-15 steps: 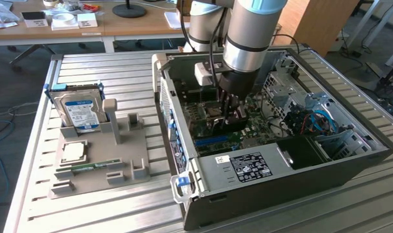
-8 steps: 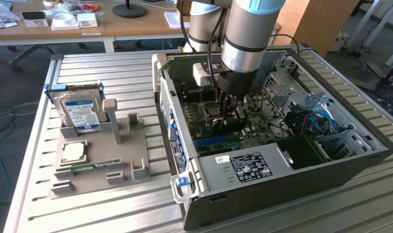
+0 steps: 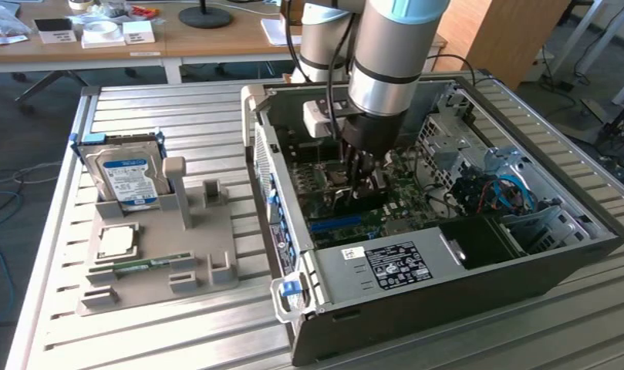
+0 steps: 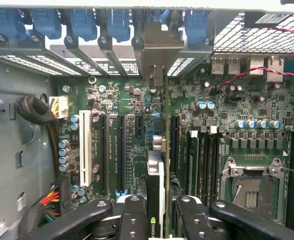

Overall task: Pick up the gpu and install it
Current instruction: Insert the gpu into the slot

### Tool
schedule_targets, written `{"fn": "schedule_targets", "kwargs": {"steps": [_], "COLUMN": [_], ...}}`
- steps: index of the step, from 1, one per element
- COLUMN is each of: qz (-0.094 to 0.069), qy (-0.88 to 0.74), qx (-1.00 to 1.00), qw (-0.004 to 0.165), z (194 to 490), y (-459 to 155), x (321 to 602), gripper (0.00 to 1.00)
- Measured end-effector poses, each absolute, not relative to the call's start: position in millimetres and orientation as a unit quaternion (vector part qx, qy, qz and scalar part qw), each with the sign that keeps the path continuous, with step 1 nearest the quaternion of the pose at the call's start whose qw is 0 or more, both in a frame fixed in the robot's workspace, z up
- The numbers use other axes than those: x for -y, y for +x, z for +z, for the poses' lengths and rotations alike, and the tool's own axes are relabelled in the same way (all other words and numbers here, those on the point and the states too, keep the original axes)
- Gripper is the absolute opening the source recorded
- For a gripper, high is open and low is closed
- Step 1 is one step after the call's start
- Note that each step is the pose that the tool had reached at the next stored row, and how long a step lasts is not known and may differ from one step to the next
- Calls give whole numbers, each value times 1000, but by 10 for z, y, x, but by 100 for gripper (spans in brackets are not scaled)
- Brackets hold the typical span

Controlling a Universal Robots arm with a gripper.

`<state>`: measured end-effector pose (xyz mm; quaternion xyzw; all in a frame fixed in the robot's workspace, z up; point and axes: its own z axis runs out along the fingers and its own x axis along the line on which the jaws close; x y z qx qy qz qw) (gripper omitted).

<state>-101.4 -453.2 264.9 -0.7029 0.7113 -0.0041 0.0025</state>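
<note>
One grey tray [image 3: 173, 243] sits near, at the exterior view's left of the desk [image 3: 188, 335], standing a hard drive [image 3: 126, 173] upright for easy grasping. Farther in, inside the open computer case [image 3: 446, 301], the claw [image 4: 159, 215] pinches the gpu [image 4: 156, 180] edge-down over the motherboard [image 4: 247, 105], probably to line it up with a slot.

A robotics lab: slatted metal bench [image 3: 167, 339], opened computer case [image 3: 415, 270], cluttered wooden desks [image 3: 219, 38] behind

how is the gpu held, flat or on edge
On edge: the gpu shows as a thin strip clamped in the claw, square to the motherboard.
</note>
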Motion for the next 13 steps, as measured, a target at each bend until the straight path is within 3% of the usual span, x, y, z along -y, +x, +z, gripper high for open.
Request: {"fn": "schedule_targets", "kwargs": {"steps": [13], "qz": [-4], "qy": [-703], "qx": [-711], "qw": [3], "z": [2629], "y": [-1050], "x": [4531], "gripper": [27]}}
